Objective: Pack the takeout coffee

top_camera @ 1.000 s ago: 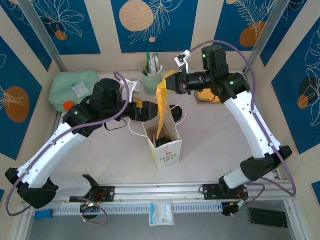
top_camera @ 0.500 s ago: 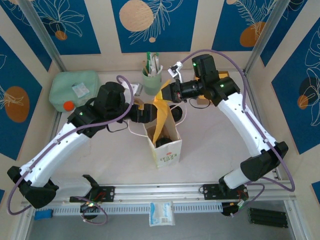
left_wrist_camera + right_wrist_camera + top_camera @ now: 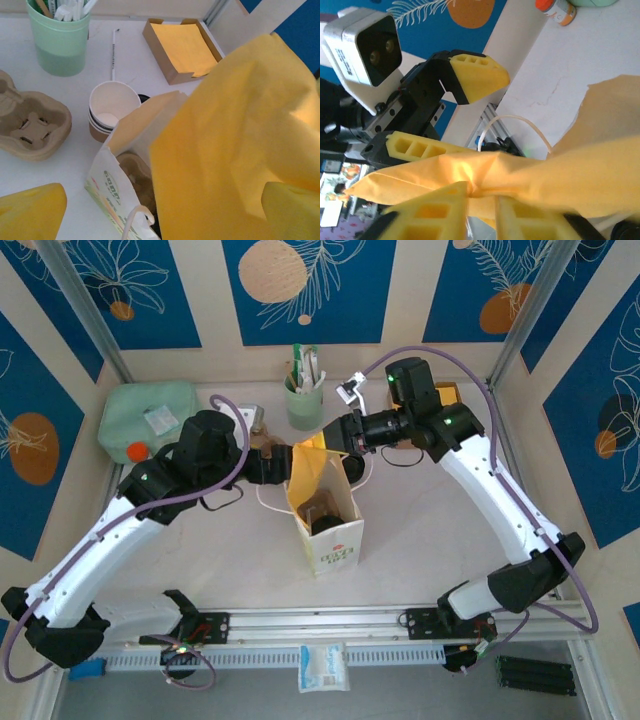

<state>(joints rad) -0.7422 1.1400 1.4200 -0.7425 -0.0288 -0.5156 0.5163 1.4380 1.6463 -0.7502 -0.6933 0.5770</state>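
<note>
A white paper bag (image 3: 330,540) (image 3: 107,192) stands open at mid-table. A brown pulp carrier (image 3: 131,172) sits inside it, with a dark round lid (image 3: 322,525) that looks like the takeout coffee; the cup itself is hidden. My right gripper (image 3: 335,438) (image 3: 482,200) is opening to let go of a yellow napkin (image 3: 305,468) (image 3: 235,150) (image 3: 560,175), which hangs over the bag's mouth. My left gripper (image 3: 283,462) (image 3: 485,112) is open just left of the napkin, its fingers (image 3: 475,75) spread wide, and the napkin rests against the lower one.
A mint-green cup of stirrers (image 3: 305,400) (image 3: 59,42) stands behind the bag. Also on the table are stacked lidless paper cups (image 3: 107,107), a spare pulp carrier (image 3: 30,125) and a box of yellow napkins (image 3: 182,47). A green box (image 3: 150,412) lies at the back left.
My right gripper has moved down with the napkin, which now droops over the bag's mouth instead of hanging straight. The left arm has drawn back a little to the left.
</note>
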